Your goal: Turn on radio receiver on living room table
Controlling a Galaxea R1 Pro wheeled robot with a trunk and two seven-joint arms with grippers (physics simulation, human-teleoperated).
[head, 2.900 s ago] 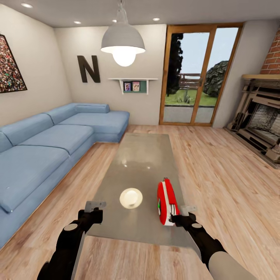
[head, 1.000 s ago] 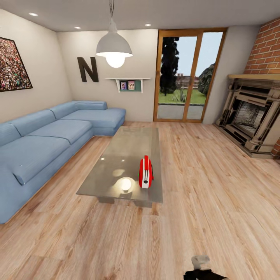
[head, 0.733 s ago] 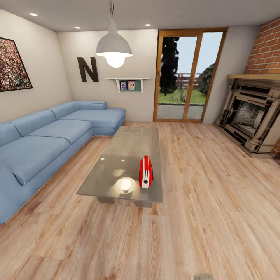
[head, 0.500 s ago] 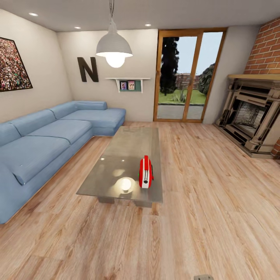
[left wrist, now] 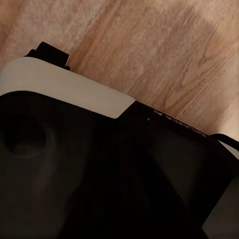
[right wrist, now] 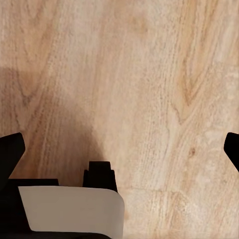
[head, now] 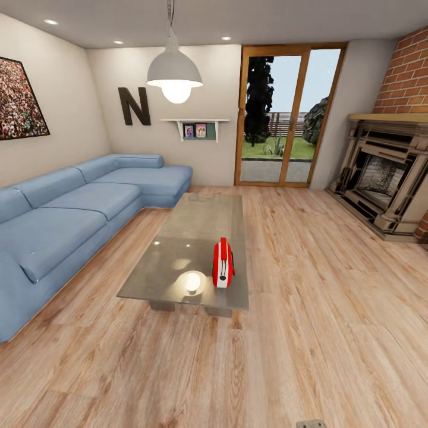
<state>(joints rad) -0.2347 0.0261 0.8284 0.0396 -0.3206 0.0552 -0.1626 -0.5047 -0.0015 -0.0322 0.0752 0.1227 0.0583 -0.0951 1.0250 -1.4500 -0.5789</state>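
The red radio receiver (head: 223,271) stands upright on its edge near the front right corner of the long grey glossy table (head: 202,232), its white-trimmed narrow side facing me. The table sits well ahead of me across bare wood floor. A grey tip of my right gripper (head: 310,423) pokes in at the bottom edge of the head view. In the right wrist view my right gripper (right wrist: 119,144) is open, its dark fingertips (right wrist: 11,149) far apart over the floor, nothing between them. The left wrist view shows dark and white parts of my own body above the floorboards.
A blue corner sofa (head: 71,220) runs along the left. A brick fireplace (head: 386,178) stands at the right. A white pendant lamp (head: 174,70) hangs above the table and reflects on its top. Glass doors (head: 279,119) are at the back. Wide wood floor (head: 309,333) lies between me and the table.
Over three seconds the view has backed away from the table, where my right gripper was beside the radio. In the last second my right gripper stayed at the view's bottom edge.
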